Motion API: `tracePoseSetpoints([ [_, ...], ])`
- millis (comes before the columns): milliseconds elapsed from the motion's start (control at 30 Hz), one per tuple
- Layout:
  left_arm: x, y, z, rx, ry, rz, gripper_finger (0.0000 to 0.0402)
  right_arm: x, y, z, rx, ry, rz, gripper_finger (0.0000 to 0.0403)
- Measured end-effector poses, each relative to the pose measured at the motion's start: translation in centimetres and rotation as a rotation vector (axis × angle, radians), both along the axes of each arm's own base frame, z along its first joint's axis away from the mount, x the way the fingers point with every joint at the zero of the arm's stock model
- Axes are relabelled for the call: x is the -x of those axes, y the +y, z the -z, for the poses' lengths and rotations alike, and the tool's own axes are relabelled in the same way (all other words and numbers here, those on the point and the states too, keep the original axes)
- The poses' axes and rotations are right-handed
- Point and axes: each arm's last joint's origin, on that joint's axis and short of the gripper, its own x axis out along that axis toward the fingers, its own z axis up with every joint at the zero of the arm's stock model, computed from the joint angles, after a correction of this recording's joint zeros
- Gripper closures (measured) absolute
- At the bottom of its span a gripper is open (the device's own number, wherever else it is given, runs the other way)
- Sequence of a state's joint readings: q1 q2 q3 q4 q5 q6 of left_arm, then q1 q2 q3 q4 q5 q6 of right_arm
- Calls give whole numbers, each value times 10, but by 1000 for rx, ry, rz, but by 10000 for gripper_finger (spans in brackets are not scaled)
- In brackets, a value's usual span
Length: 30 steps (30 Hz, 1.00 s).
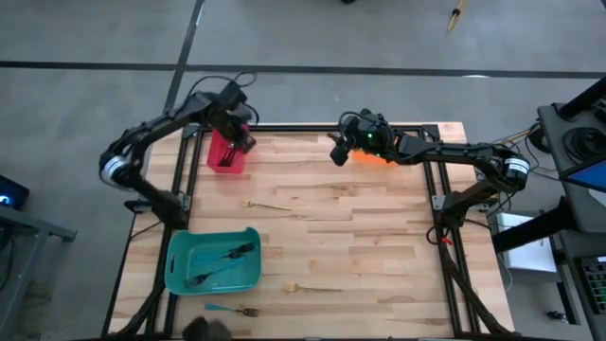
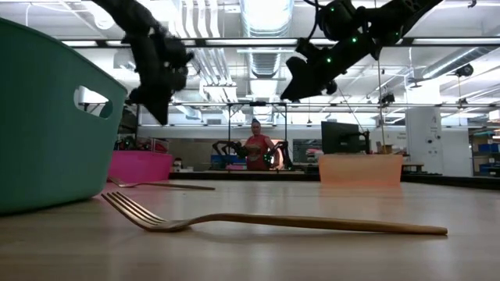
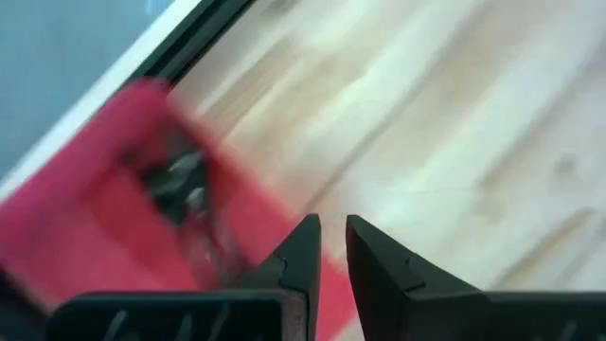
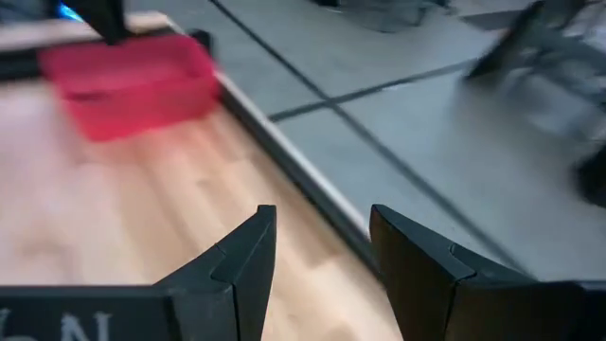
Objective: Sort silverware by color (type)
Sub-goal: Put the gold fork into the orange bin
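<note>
My left gripper (image 1: 239,135) (image 3: 333,232) hangs above the red bin (image 1: 225,155), fingers pointing down with a narrow gap and nothing between them. Dark silver forks (image 3: 185,180) lie inside that bin. My right gripper (image 1: 337,152) (image 4: 322,223) hovers open and empty beside the orange bin (image 1: 377,158), high above the table. Two gold forks lie flat on the wood, one mid-table (image 1: 265,205) and one nearer the front (image 1: 312,288) (image 2: 297,222). A blue-handled fork (image 1: 232,309) lies at the near edge. More blue-handled forks (image 1: 222,258) rest in the teal bin (image 1: 173,270).
The red bin and the orange bin stand along the far edge, and the teal bin (image 2: 47,117) stands at the near left. Bare wood lies between them around the gold forks. A person (image 2: 255,152) stands far off in the room behind the table.
</note>
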State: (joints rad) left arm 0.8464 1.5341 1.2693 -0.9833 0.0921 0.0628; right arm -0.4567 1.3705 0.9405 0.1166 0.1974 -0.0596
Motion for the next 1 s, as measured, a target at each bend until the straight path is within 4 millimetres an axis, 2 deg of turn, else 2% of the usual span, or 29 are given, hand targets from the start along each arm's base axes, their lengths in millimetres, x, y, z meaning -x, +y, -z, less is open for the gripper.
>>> tracePoseSetpoints([
  [200,-13,-73,-21,-164,-198,211,365,-15,21,2,-177,-118,-195,239],
  [367,-8,-127,-21,-233,-396,332,364,-38,50,12,-179,-149,-302,239],
  [500,1,-157,-19,-266,-531,417,364,-56,68,21,-159,-191,-372,239],
  [667,13,-174,-18,-306,-669,464,364,-85,80,28,-185,-170,-411,239],
  [1000,29,-180,-26,-355,-782,456,364,-149,97,46,-192,15,-484,239],
])
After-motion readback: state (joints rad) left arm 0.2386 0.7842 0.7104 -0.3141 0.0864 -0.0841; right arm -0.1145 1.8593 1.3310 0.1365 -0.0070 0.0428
